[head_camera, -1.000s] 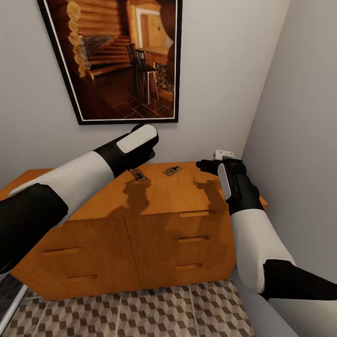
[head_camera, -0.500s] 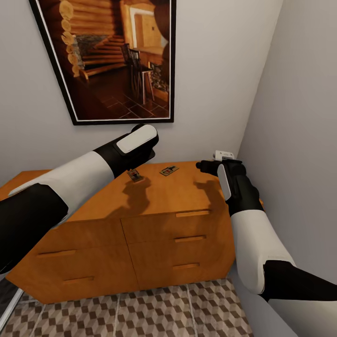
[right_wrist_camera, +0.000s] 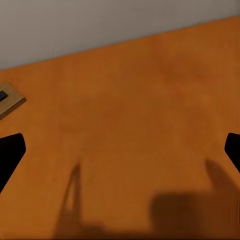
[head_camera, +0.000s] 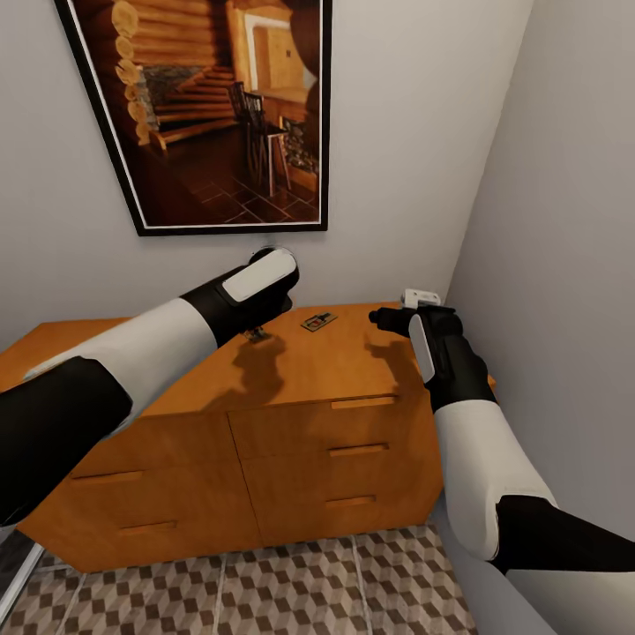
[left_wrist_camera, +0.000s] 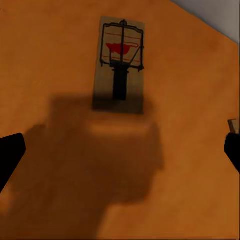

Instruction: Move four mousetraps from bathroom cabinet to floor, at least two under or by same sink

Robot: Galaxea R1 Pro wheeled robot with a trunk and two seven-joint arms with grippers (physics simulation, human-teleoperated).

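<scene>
Only two of the four mousetraps are left on the cabinet top, so I judge the task about half done. My left gripper (left_wrist_camera: 120,150), spread wide and empty, hovers over a mousetrap (left_wrist_camera: 120,62) on the cabinet top (head_camera: 344,362), upper middle of the frame; its long axis points away from me. Another mousetrap (head_camera: 318,321) lies mid-frame. My right gripper (right_wrist_camera: 120,150) is wide too.

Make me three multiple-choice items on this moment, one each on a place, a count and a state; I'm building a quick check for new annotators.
1. Where does the mousetrap lie?
A. on the orange wooden cabinet top
B. on the tiled floor
C. in an open drawer

2. How many drawer fronts with handles does the cabinet show?
A. two
B. five
C. eight

3. How is the left hand?
A. shut on a trap
B. open above the trap
C. shut, empty

Key: 1 A, the trap rests on orange wood; 2 B, five handles show; 3 B, the fingertips stand wide apart, holding nothing.
</scene>
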